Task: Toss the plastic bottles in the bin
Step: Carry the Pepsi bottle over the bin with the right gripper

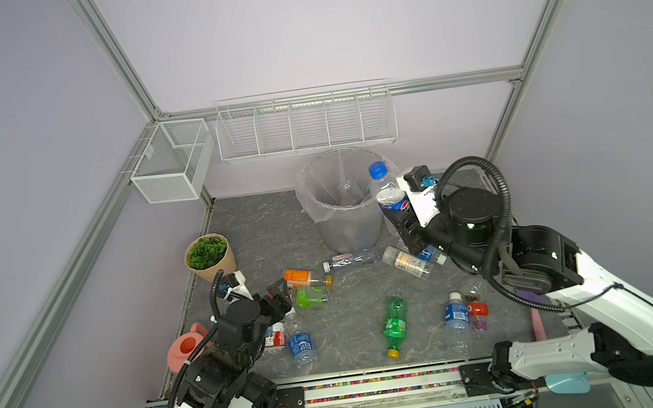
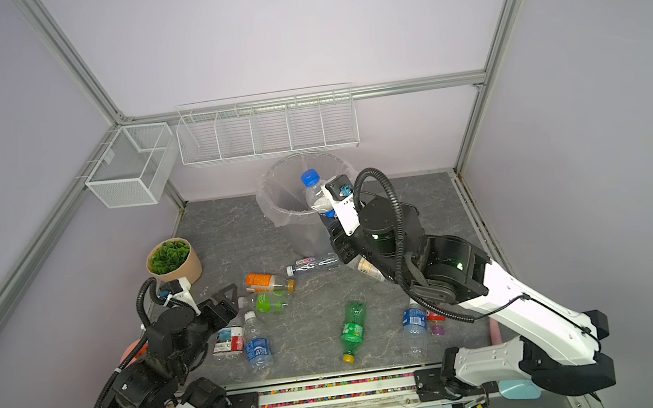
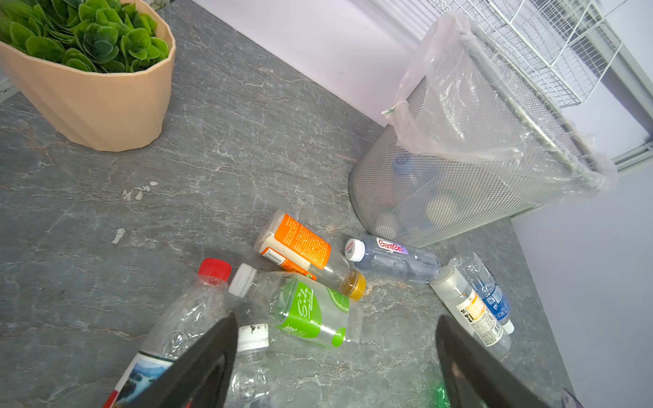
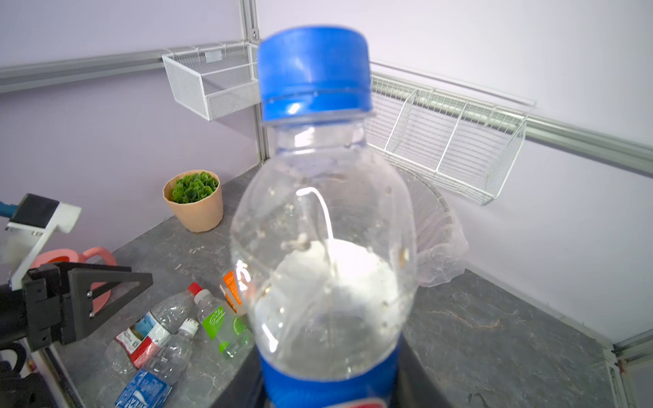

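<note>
Blue-capped, blue-labelled clear plastic bottle [image 4: 318, 247] stands upright, clamped in the right gripper [image 1: 405, 227], near the rim of the bag-lined round grey mesh bin [image 1: 344, 228] at the grey marbled counter [image 1: 351, 327]'s back edge. The left gripper [image 3: 335, 319] gapes wide above other crushed bottles [image 3: 307, 311].

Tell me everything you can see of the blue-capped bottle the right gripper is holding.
The blue-capped bottle is clear, thin plastic, with a blue screw cap on, a blue label round its lower body and specks inside; it looks empty. It stands roughly upright, cap up, off the table, clamped at the label by the right gripper. In both top views it is near the rim of the bin; nothing else touches it.
</note>
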{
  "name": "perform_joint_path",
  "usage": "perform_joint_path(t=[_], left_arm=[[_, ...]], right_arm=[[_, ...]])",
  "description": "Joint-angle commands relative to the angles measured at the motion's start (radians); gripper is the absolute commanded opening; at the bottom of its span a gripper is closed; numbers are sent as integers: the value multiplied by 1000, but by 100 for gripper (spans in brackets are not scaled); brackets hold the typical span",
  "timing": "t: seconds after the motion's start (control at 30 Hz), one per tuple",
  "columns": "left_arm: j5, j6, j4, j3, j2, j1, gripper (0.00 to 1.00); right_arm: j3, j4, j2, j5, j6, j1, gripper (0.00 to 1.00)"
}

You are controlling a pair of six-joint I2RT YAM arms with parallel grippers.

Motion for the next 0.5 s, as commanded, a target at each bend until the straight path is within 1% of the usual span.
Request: perform_joint_path(t=[0.0, 0.2, 0.27, 0.47], left_arm=[[17, 2, 29, -16, 5, 3, 87], [26, 18, 38, -7, 12, 2, 87], [25, 19, 37, -5, 11, 4, 87], [29, 25, 38, -5, 8, 3, 87]], right_arm=[[22, 108, -33, 56, -100, -6, 15], [117, 162, -5, 68, -189, -8, 11], [159, 175, 13, 60, -213, -9, 7], [237, 194, 70, 28, -253, -20, 7]])
